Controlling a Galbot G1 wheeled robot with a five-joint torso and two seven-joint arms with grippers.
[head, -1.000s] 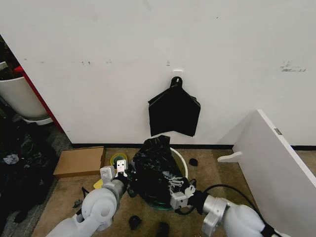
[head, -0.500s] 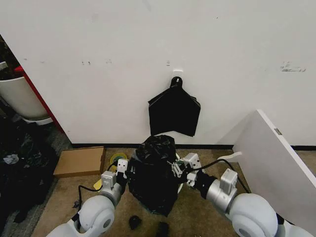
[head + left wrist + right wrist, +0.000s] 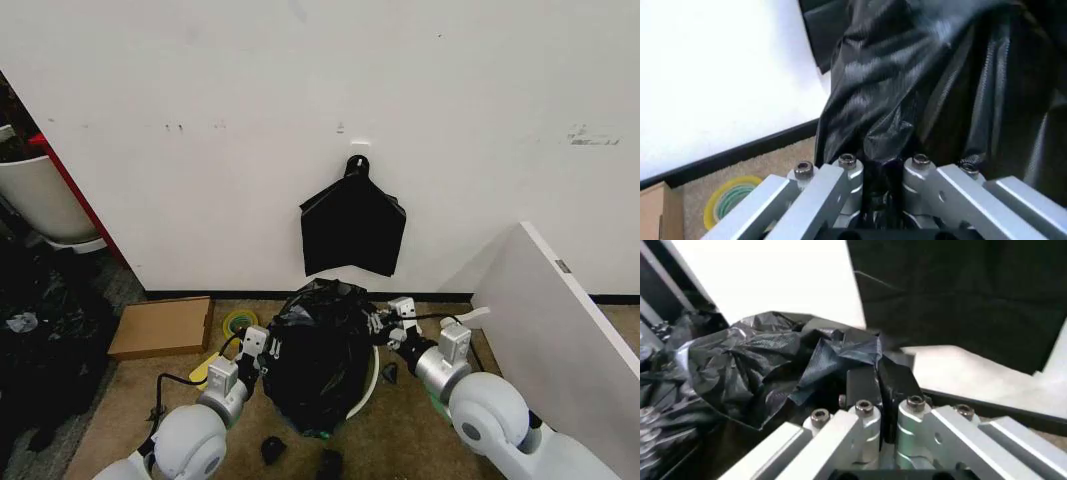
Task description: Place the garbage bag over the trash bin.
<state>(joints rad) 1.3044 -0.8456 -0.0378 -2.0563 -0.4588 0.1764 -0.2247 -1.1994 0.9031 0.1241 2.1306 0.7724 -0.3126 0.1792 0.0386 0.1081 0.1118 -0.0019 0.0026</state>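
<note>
the brown carpet floor (image 3: 130,385) carries the trash bin (image 3: 366,378) centrally, a flat cardboard box (image 3: 161,327) far left, a tape roll (image 3: 239,322) between, and small black scraps (image 3: 272,449) nearest.

Glossy, crinkled thin plastic garbage bag (image 3: 318,350) drapes the smooth white plastic trash bin (image 3: 369,377).

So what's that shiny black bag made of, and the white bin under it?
The garbage bag looks like thin glossy plastic: it crinkles, folds and catches light. The trash bin, of which just a rim edge peeks out, seems smooth white plastic, though little shows. Both claws, left and right, pinch the bag.
</note>
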